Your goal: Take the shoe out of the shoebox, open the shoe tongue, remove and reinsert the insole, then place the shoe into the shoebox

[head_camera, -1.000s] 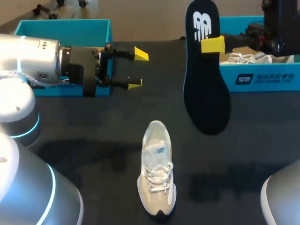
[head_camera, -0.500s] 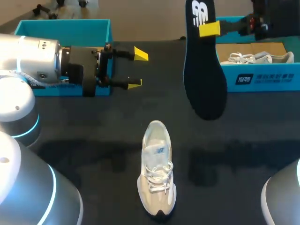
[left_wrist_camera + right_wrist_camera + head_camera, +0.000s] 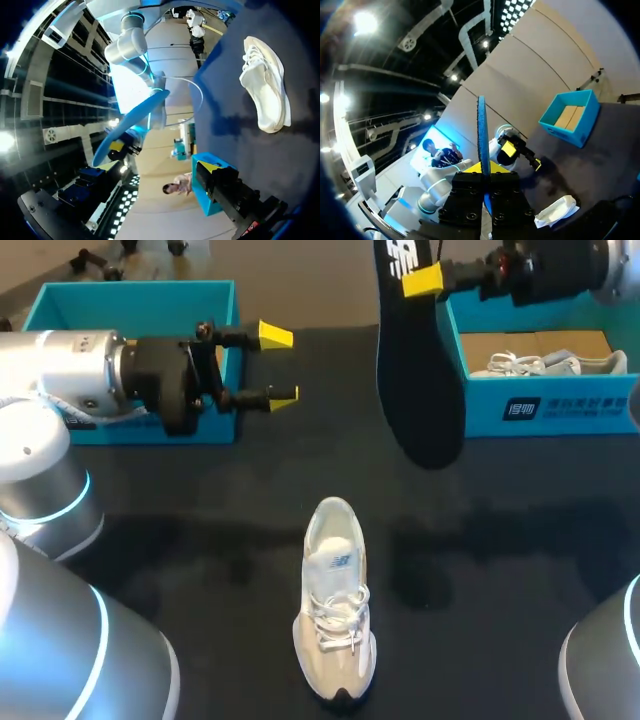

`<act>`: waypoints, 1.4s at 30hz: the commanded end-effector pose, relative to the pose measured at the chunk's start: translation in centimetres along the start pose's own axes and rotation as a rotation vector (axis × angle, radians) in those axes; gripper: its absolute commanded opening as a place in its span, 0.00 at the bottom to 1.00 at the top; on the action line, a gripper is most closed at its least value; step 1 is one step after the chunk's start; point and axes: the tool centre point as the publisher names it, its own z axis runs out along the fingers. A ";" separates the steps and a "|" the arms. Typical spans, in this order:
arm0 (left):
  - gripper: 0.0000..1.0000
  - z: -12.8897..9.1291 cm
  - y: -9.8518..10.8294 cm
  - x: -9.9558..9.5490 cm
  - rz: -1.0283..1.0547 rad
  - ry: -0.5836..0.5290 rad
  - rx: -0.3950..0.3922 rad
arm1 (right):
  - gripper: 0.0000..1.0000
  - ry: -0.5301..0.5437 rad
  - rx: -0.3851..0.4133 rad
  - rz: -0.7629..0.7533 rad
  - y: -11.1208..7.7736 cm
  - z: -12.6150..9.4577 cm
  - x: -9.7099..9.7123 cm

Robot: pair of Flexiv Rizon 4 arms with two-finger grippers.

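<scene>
Shoe (image 3: 335, 615) lies out on the desk (image 3: 180, 540), its insole (image 3: 415, 370) removed and pinched in the right claw (image 3: 425, 280), left claw (image 3: 279, 366) wide and empty; reinsertion and boxing remain.

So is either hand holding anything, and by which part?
The right hand grips the dark insole near its narrow upper end; the wide end hangs free. The left hand is empty.

The right gripper (image 3: 423, 280) has carried the insole (image 3: 418, 370) lower and toward the table's far left. The right arm still covers part of the right shoebox's far edge. The left gripper (image 3: 278, 366) has shifted slightly toward the far edge
</scene>
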 end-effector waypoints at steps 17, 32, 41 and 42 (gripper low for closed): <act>1.00 0.9 1.2 0.0 0.005 -0.018 0.027 | 0.00 -0.055 -0.070 0.237 0.7 -1.2 -5.6; 1.00 0.9 1.2 0.0 0.005 -0.018 0.027 | 0.00 -0.128 -0.077 0.364 2.2 -1.6 -7.7; 1.00 0.9 1.2 0.0 0.005 -0.018 0.027 | 0.00 -0.124 -0.063 0.374 2.7 -1.1 -8.4; 1.00 0.9 1.2 0.0 0.005 -0.018 0.027 | 0.00 -0.095 -0.084 0.381 3.2 -0.8 -9.0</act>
